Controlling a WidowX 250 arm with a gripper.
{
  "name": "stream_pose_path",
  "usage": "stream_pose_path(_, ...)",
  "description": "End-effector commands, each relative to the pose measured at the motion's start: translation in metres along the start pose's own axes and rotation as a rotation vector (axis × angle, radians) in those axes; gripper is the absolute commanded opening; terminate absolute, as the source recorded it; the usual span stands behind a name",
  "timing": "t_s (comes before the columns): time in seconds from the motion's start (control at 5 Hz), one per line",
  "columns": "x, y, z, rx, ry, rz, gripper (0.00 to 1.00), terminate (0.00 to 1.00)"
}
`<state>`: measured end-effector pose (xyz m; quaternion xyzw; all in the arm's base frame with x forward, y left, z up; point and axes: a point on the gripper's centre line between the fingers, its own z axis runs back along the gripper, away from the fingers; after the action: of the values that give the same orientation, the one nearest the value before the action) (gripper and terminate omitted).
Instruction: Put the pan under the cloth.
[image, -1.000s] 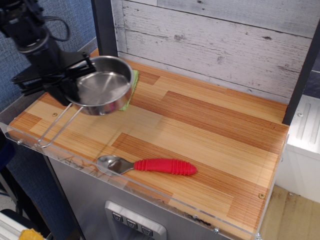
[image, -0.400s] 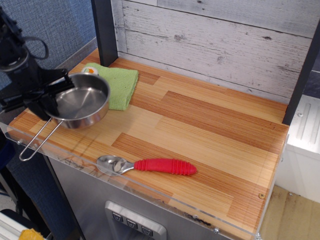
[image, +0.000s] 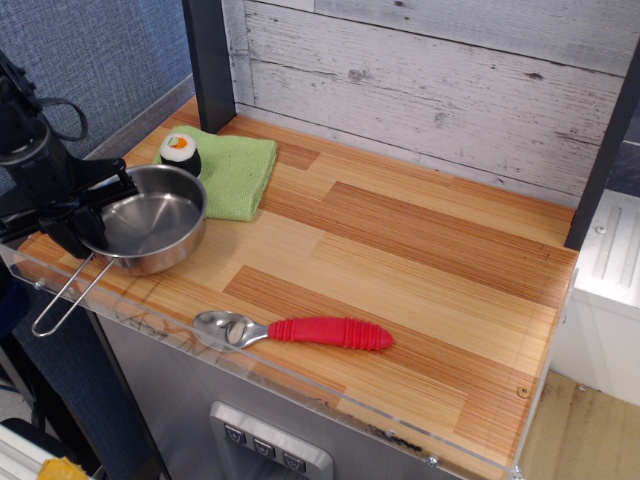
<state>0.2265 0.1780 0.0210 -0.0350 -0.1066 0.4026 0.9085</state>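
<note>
Wooden countertop (image: 400, 260) scene: pan (image: 150, 230) is at the left front edge, gripper (image: 85, 215) clamped on its rim. Green cloth (image: 235, 170) lies just behind it with a sushi roll toy (image: 180, 153) on top; red-handled spoon (image: 300, 330) up front.

No readable text, labels, brands or numbers anywhere; nothing legible on any object or surface.

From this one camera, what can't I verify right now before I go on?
- Whether the pan rests on the table or hovers: unclear.
- Cloth front-left corner: covered by the pan.
- Arm: cut off by the left edge.
</note>
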Motion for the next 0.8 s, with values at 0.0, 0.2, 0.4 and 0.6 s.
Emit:
stream_pose_path(0.0,0.0001,0.0194,0.0022,0.022,-0.032,-0.006,0.0,0.0)
stream_pose_path(0.2,0.0011,0.0207,0.0033,0.045,-0.025,0.017,1.0,0.0)
stream_pose_path(0.4,0.001,0.0222,0.0057,0.065,-0.034,0.032,1.0,0.0)
stream_pose_path(0.6,0.0005,0.0224,0.0073,0.066,-0.04,0.03,1.0,0.0)
